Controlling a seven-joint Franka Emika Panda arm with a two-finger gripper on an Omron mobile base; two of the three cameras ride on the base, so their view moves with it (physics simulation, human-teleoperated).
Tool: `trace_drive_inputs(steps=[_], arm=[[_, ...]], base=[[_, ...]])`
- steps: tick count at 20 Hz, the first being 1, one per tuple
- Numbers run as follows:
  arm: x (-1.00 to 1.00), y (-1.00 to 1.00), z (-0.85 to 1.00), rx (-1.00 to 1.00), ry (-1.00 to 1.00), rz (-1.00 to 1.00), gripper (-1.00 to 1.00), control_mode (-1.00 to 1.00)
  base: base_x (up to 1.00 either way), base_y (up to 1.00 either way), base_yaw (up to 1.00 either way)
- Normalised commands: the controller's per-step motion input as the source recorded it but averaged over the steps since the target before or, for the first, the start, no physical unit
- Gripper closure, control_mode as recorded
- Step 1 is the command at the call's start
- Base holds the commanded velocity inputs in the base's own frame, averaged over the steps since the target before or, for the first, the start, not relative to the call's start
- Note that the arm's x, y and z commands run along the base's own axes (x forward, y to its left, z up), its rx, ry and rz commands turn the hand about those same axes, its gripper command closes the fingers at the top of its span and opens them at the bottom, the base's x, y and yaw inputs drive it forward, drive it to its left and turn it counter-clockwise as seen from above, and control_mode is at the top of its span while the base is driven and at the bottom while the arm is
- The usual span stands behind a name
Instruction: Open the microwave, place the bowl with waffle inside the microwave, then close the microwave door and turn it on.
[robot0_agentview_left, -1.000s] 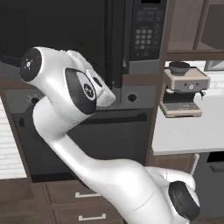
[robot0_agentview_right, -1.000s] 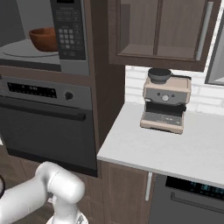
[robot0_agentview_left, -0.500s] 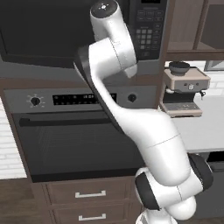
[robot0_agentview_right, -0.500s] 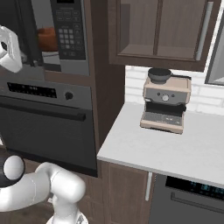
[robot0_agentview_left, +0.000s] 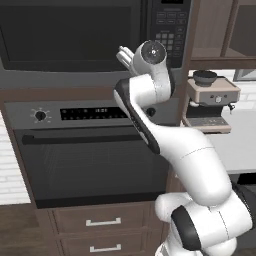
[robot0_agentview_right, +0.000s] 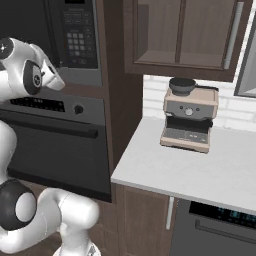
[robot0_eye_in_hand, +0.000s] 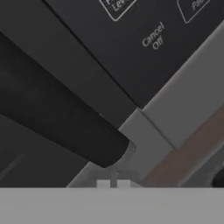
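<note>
The microwave (robot0_agentview_left: 95, 35) is seen built in above the oven (robot0_agentview_left: 90, 150), with the microwave door (robot0_agentview_left: 70, 32) shut flush. The bowl and waffle are judged to be inside, behind the dark glass; this cannot be confirmed. The gripper (robot0_eye_in_hand: 113, 183) is pinched nearly closed, nothing held, and is aimed at the lower corner of the keypad (robot0_agentview_left: 170, 27), just beside the door handle (robot0_eye_in_hand: 57, 118). The step in hand is judged to be the start press. The closed tips should be moved to the right across the panel, past the "Cancel Off" label (robot0_eye_in_hand: 154, 36), and that key must be avoided. A straight, square push is advised. The coffee machine (robot0_agentview_right: 191, 115) stands well apart.
</note>
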Motion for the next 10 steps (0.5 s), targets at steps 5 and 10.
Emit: trace_drive_inputs(steps=[5, 10], arm=[[1.00, -0.01, -0.91, -0.01, -0.29, 0.15, 1.00, -1.00], [1.00, 0.00, -0.50, 0.00, 0.00, 0.01, 1.00, -1.00]], base=[[0.00, 0.00, 0.00], [0.00, 0.00, 0.00]])
